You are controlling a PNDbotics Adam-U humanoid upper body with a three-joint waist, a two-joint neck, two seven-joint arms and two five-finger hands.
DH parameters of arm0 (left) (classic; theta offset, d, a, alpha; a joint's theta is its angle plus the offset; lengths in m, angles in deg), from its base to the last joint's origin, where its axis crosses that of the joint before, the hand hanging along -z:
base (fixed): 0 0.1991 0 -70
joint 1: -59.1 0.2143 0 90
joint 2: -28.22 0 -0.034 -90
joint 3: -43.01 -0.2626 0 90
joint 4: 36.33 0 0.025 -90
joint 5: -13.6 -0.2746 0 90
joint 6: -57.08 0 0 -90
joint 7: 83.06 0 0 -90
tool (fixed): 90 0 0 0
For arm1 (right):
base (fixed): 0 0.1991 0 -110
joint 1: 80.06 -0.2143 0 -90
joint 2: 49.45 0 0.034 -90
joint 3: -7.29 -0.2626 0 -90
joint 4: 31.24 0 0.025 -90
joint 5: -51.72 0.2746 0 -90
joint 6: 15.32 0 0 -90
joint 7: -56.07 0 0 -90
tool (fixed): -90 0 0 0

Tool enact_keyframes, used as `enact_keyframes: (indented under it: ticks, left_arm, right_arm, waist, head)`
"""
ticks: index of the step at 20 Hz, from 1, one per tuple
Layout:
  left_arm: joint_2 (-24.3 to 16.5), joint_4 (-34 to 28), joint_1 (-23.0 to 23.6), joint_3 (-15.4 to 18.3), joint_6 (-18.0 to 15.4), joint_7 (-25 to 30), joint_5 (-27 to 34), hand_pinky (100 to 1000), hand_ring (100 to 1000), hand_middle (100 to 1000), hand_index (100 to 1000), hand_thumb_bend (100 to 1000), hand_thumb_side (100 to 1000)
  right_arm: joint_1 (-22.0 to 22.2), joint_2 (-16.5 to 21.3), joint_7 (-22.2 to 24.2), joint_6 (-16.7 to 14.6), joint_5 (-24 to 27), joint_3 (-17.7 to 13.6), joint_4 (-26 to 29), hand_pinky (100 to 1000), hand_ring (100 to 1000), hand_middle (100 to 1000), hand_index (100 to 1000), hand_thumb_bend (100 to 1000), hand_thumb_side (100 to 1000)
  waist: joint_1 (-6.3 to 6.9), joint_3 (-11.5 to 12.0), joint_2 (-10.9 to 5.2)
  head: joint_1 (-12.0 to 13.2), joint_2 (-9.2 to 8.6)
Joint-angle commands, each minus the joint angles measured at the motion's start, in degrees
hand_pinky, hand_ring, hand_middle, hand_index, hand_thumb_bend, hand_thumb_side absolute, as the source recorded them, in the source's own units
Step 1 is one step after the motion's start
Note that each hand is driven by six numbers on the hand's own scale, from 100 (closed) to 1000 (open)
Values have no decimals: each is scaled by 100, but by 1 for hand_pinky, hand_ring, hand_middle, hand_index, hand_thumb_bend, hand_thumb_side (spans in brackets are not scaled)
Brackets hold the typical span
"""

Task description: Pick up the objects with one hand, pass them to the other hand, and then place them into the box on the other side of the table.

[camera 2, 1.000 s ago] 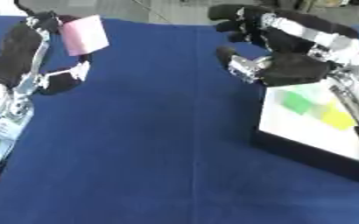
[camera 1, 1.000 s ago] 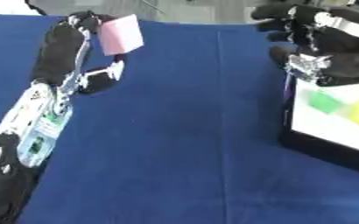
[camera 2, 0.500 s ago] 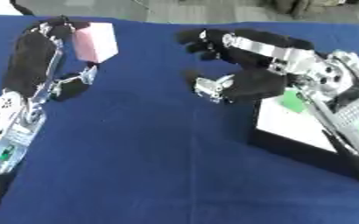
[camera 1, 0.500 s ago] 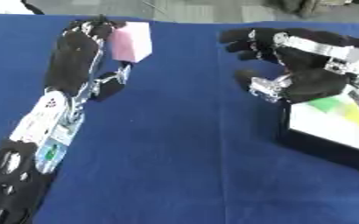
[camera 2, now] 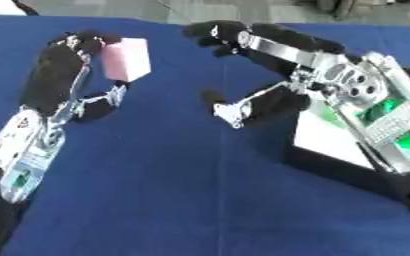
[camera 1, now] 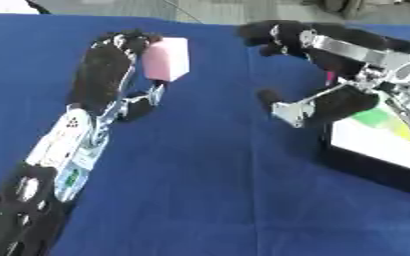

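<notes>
Holding pink block in our left hand, fingers curled on it; our right hand near, fingers spread apart, beside box on blue table

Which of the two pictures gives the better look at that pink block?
The left eye view: the pink block shows its front and side faces, held at the left hand fingertips. The right eye view shows the same block, nearly alike, about the same size.
</notes>
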Motion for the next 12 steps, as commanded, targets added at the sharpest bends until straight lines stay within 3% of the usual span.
enact_keyframes:
  ticks: [1, 5, 12]
  left_arm:
    - [18, -192, -99, -18, -47, 104, 162, 735, 570, 514, 593, 100, 167]
    - [95, -238, -128, -44, -52, 96, 396, 735, 534, 478, 564, 100, 161]
    - [194, -192, -194, -73, -127, -3, 945, 733, 498, 440, 546, 100, 196]
  right_arm:
    - [-150, 62, -23, -109, -302, 48, 89, 941, 1000, 1000, 989, 100, 100]
    - [-292, 69, -83, -136, -632, 166, 89, 929, 1000, 1000, 951, 100, 100]
    - [-446, 109, -121, -172, -1124, 396, 89, 917, 1000, 981, 941, 196, 100]
  waist:
    - [4, 5, -204]
    - [-8, 5, -222]
    - [-44, 12, -239]
  head:
    - [-6, 9]
    - [-29, 17]
    - [-40, 11]
